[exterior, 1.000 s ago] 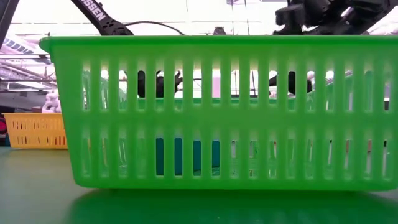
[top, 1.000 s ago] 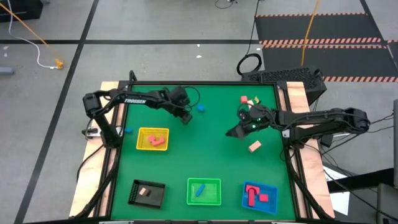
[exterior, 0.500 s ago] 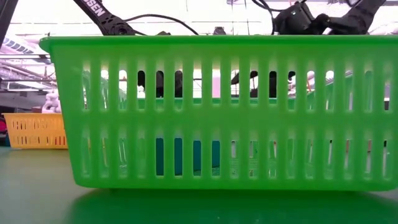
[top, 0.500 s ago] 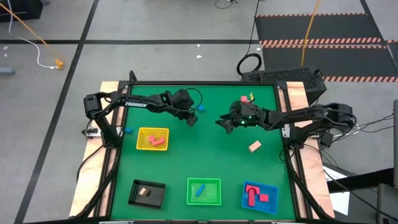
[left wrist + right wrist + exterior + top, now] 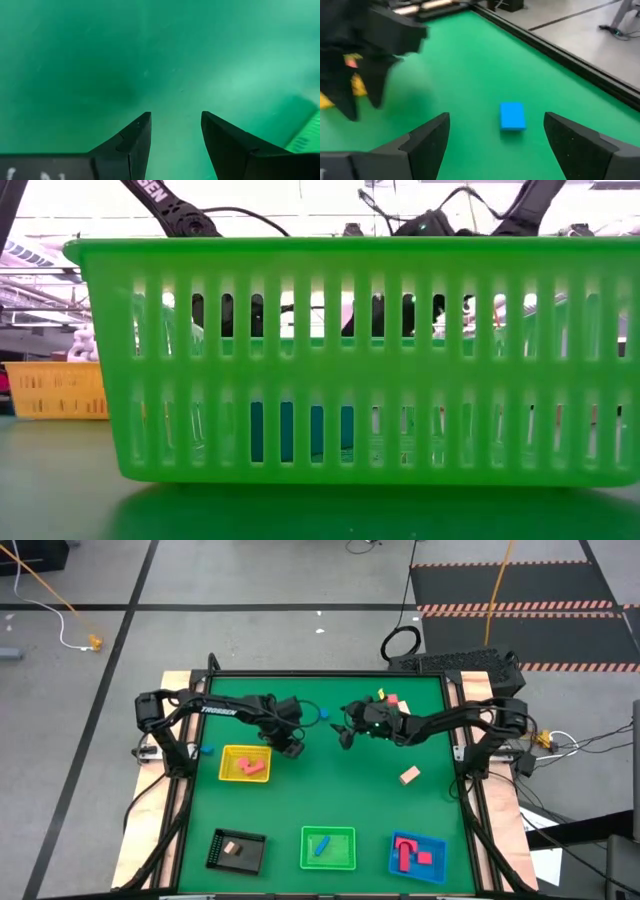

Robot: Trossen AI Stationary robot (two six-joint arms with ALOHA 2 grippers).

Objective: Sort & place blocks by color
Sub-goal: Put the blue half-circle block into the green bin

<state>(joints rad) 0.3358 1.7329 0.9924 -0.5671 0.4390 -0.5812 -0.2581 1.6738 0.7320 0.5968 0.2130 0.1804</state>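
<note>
A small blue block point(image 5: 512, 116) lies flat on the green mat, seen in the high view point(image 5: 322, 713) near the far middle. My right gripper point(image 5: 496, 120) is open and points at it from the table's right, its fingers short of the block and wide to either side; in the high view point(image 5: 345, 735) it hovers just right of and nearer than the block. My left gripper point(image 5: 175, 130) is open over bare mat, by the yellow tray's far right corner point(image 5: 293, 748). A cream block point(image 5: 408, 775) lies on the mat to the right. Red and yellowish blocks point(image 5: 388, 698) sit near the far edge.
The yellow tray point(image 5: 228, 772) holds a red piece. The black tray point(image 5: 220, 858), green tray point(image 5: 345, 860) and blue tray point(image 5: 437, 868) line the near edge, each with blocks in it. A tiny blue block point(image 5: 206, 750) lies at the left border. The green tray's wall point(image 5: 340, 360) fills the low view.
My right gripper has swung from the mat's right middle toward the table's left and far edge, nearing the blue block. My left gripper has moved toward the near edge, down beside the yellow tray's corner. No block has moved.
</note>
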